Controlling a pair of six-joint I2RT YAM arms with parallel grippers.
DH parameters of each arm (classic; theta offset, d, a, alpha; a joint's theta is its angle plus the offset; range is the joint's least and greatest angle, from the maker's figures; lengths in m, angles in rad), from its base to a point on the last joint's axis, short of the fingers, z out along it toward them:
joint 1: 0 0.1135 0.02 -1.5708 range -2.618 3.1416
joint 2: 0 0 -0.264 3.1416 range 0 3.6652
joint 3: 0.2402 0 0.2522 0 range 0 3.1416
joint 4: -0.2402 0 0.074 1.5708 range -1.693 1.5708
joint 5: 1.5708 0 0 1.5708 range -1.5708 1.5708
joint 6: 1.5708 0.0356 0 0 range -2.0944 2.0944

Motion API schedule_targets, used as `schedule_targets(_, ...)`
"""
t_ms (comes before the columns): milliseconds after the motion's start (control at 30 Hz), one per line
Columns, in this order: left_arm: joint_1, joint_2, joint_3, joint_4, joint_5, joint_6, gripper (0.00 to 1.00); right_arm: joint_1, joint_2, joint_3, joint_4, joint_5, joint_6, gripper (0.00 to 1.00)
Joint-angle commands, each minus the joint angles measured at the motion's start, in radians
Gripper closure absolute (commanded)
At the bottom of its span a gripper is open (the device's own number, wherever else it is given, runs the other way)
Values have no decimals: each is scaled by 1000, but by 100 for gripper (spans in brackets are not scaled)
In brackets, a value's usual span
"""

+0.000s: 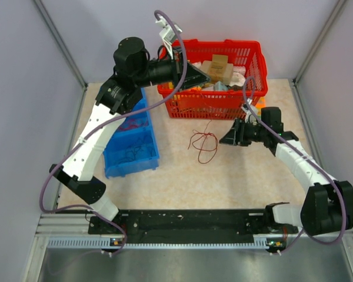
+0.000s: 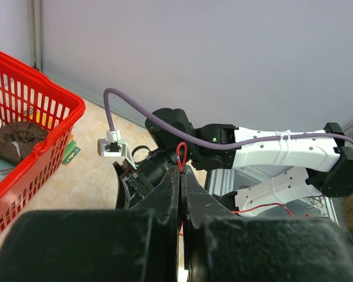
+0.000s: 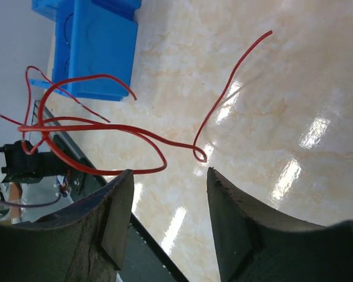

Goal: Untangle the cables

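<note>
The cables [image 1: 203, 143] are thin red wires in a loose loopy bundle, hanging just above the beige tabletop in front of the basket. My left gripper [image 1: 205, 76] is raised high over the basket's front edge and shut on one red strand [image 2: 180, 154], whose small loop sticks out past the fingertips. My right gripper [image 1: 223, 140] is low, just right of the bundle, and open. In the right wrist view the red loops [image 3: 94, 124] pass just ahead of its left finger [image 3: 115, 205], with nothing between the jaws [image 3: 169, 174].
A red basket [image 1: 247, 56] full of boxes and packets stands at the back. A blue compartment bin [image 1: 129, 147] holding more thin wires lies at the left, also seen in the right wrist view [image 3: 97, 47]. Grey walls enclose the table.
</note>
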Motion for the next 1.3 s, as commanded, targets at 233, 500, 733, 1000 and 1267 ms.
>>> schedule_targets(233, 12, -2, 41, 31, 23, -1, 100, 148, 7, 61, 71, 67, -82, 36)
schedule_targets(500, 12, -30, 32, 24, 12, -6, 100, 175, 85, 82, 274, 265, -34, 41)
schedule_targets(733, 10, -74, 32, 4, -48, 19, 100, 181, 196, 84, 400, 208, 52, 99)
schedule_targets(1000, 12, -148, 167, -147, -380, 266, 100, 181, 198, 77, 220, 471, 147, 100)
schedule_targets(1267, 13, -171, 122, -84, -368, 192, 100, 158, 181, 70, 419, -76, 201, 63)
